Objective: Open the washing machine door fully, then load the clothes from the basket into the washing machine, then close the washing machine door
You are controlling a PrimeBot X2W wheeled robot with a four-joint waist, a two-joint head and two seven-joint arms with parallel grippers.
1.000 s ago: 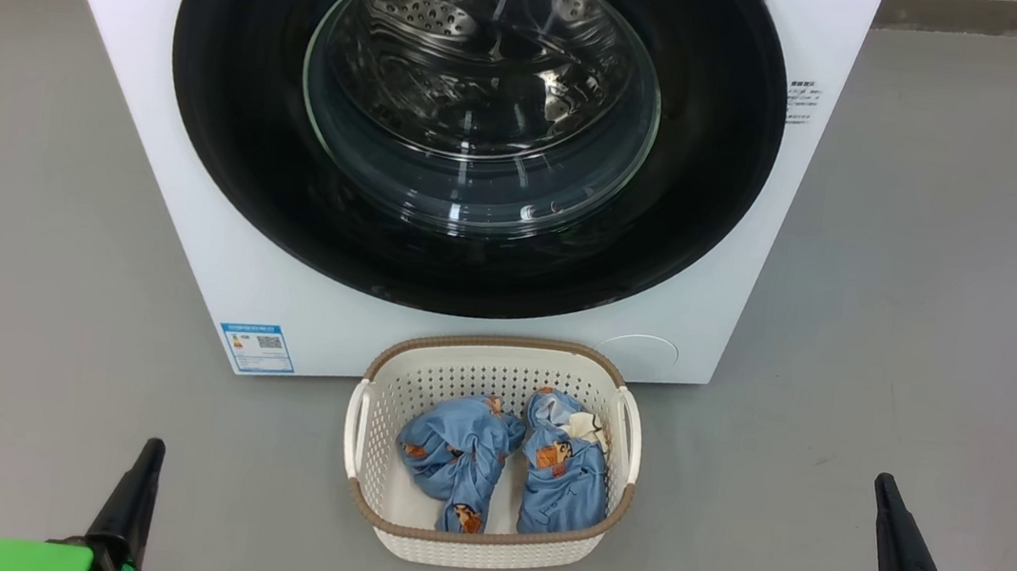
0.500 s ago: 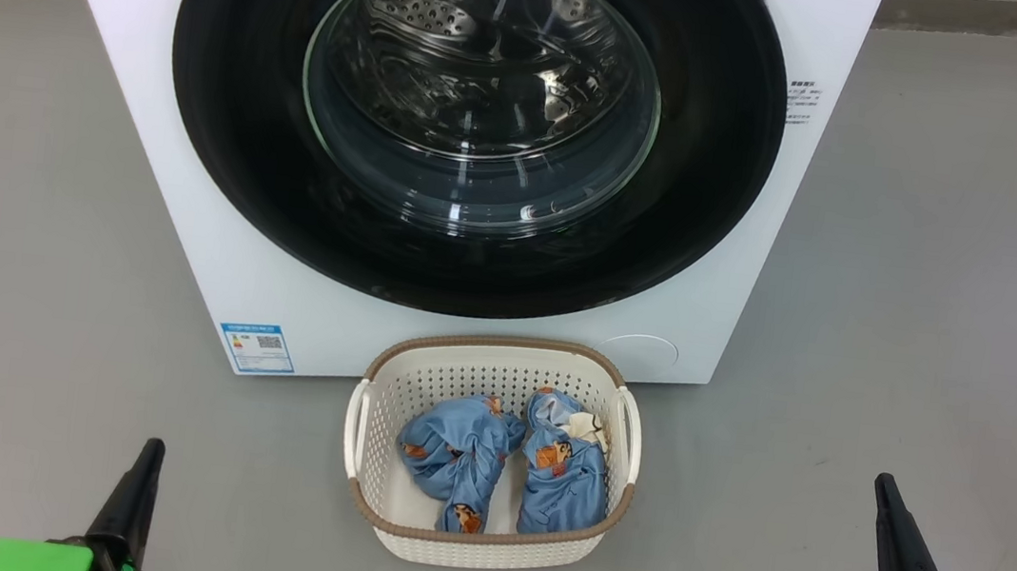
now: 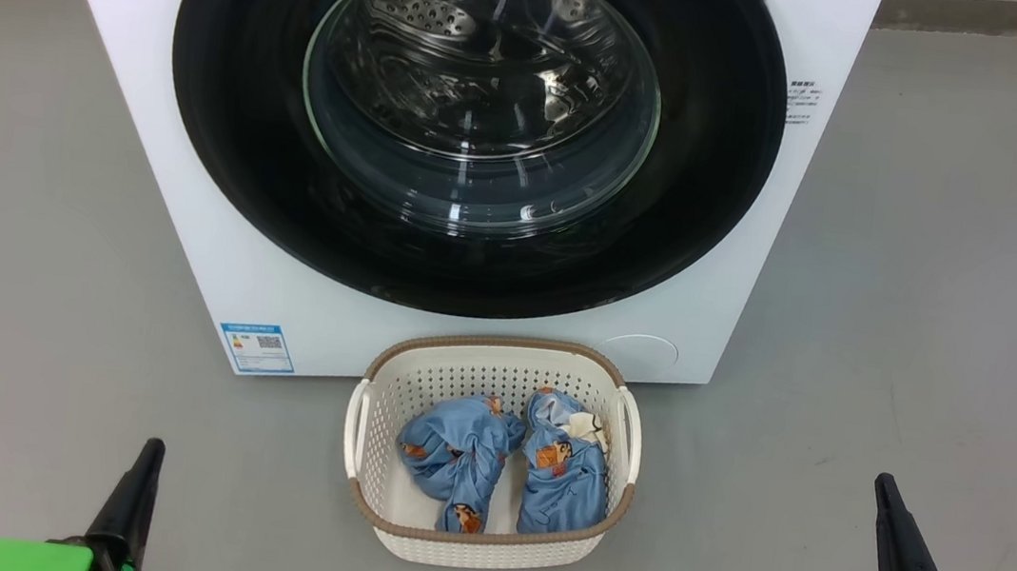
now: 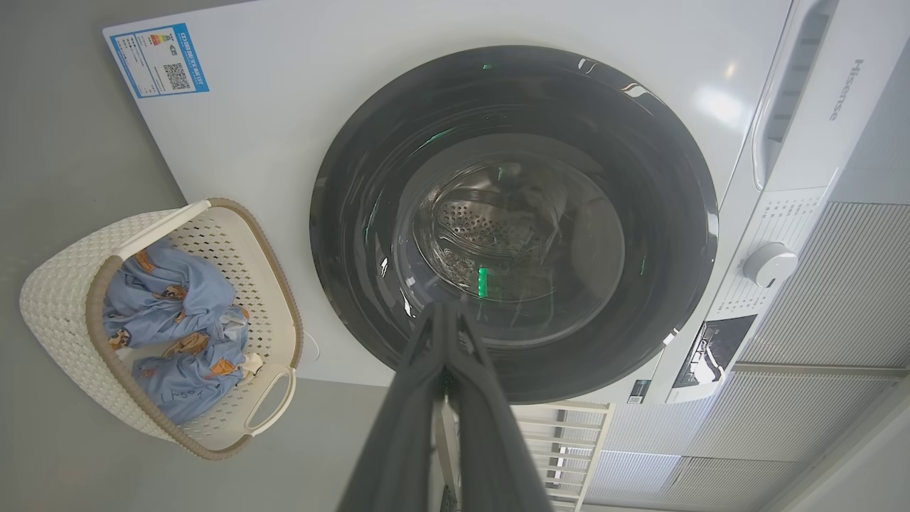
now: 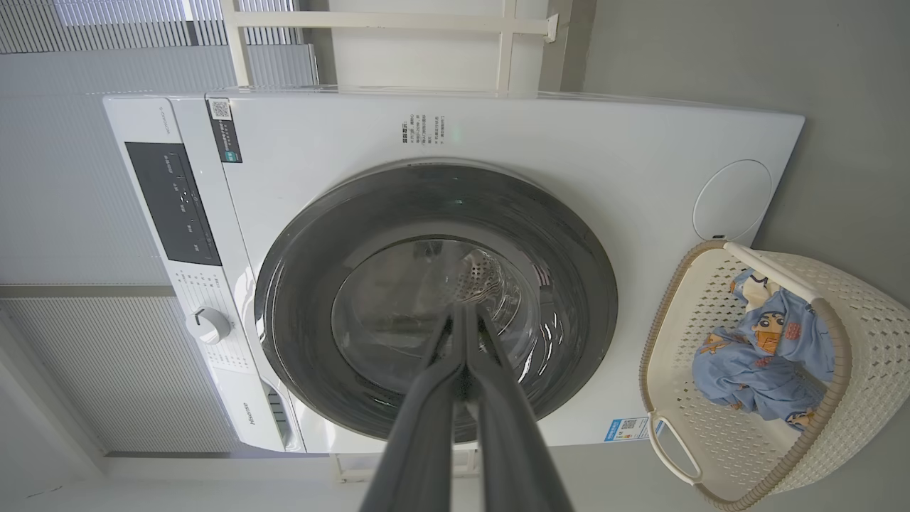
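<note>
The white washing machine (image 3: 190,221) stands ahead with its round black door (image 3: 229,129) shut flat against the front, the steel drum visible through the glass. On the floor before it sits the cream basket (image 3: 478,550) holding two bundles of light blue printed clothes (image 3: 455,457). My left gripper (image 3: 152,448) rests low at the left and my right gripper (image 3: 883,483) low at the right, both shut, empty and well back from the basket. In the wrist views the left gripper (image 4: 448,307) and right gripper (image 5: 466,307) point at the door (image 4: 355,178) (image 5: 298,284), fingers pressed together.
Grey floor (image 3: 944,326) spreads on both sides of the machine. A control panel with a knob (image 5: 207,325) and a detergent drawer (image 4: 785,107) top the machine. A small blue label (image 3: 257,348) marks its lower left corner. A white rail frame (image 4: 561,434) stands behind.
</note>
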